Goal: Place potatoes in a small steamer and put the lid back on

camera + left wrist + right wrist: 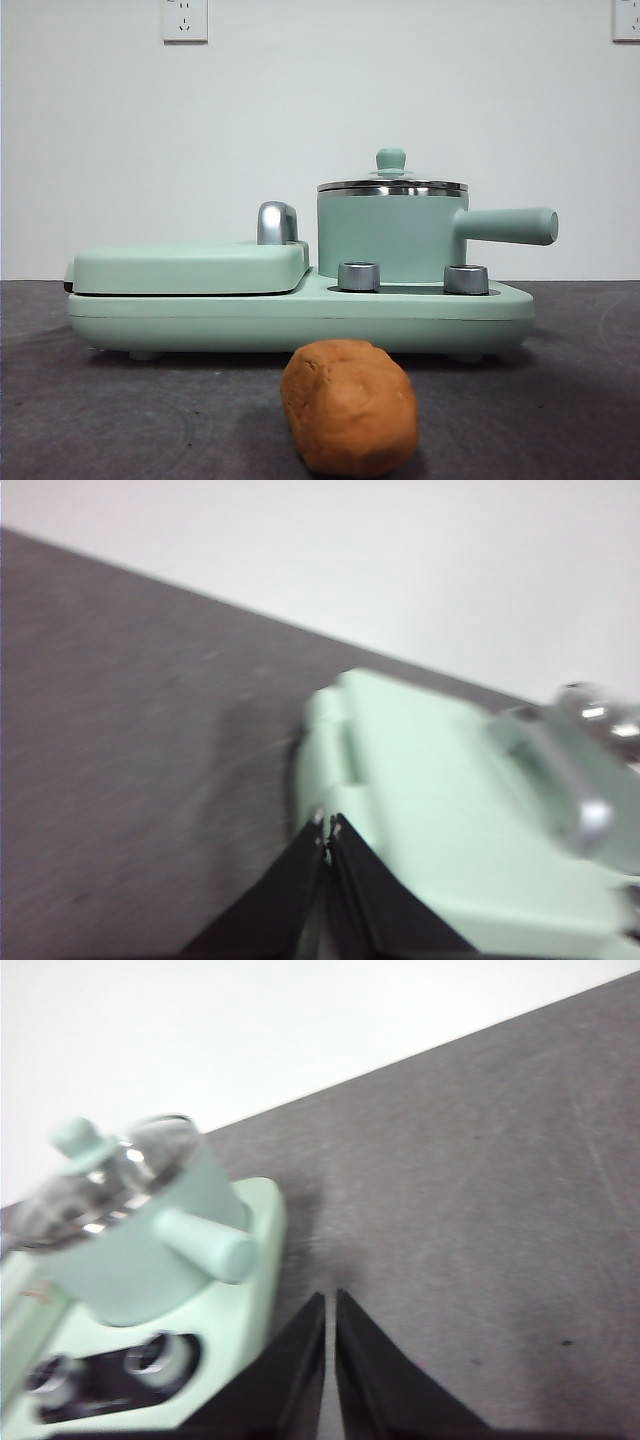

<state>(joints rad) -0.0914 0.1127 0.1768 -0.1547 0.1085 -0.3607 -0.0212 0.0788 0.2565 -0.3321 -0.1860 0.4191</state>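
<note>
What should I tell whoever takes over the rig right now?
Left gripper: shut, empty, above the griddle cover's end.
Right gripper: shut, empty, over the table beside the steamer's handle.
Potato: on the table in front of the appliance, untouched.
Steamer: on its base, lid on.
Done: nothing yet.
Left: lift the lid off, put the potato in the steamer, put the lid back.
</note>
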